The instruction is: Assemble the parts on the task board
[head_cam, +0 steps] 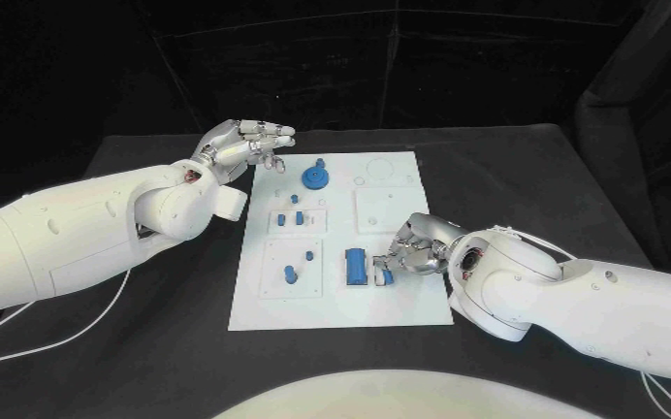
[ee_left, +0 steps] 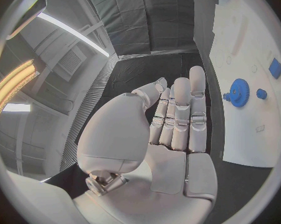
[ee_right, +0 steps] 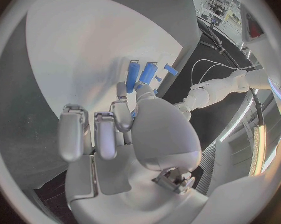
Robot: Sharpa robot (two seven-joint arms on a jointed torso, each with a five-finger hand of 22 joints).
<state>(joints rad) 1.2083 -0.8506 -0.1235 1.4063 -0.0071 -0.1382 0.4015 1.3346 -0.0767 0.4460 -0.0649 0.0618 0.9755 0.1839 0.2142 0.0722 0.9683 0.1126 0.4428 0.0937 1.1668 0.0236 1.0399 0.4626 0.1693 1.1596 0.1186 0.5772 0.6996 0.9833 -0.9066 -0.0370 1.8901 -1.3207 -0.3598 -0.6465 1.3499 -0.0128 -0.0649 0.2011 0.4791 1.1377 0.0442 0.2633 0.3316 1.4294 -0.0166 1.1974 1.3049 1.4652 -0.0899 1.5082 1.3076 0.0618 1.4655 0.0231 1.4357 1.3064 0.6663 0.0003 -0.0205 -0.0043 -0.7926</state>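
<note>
Blue part (head_cam: 360,267) just beside right hand (head_cam: 408,253), on task board (head_cam: 399,303)

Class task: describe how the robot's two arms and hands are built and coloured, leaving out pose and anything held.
Both arms are bulky, rounded white shells. Each ends in a silver metallic hand, left and right, with jointed segmented fingers and pale smooth palm plates. A dark round opening shows at the right wrist. Thin white cables trail beside both arms across the black table.

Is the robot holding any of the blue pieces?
Left robot hand holds nothing, fingers straight. Right robot hand has its fingertips at a small blue piece on the task board; an actual grip cannot be told.
</note>
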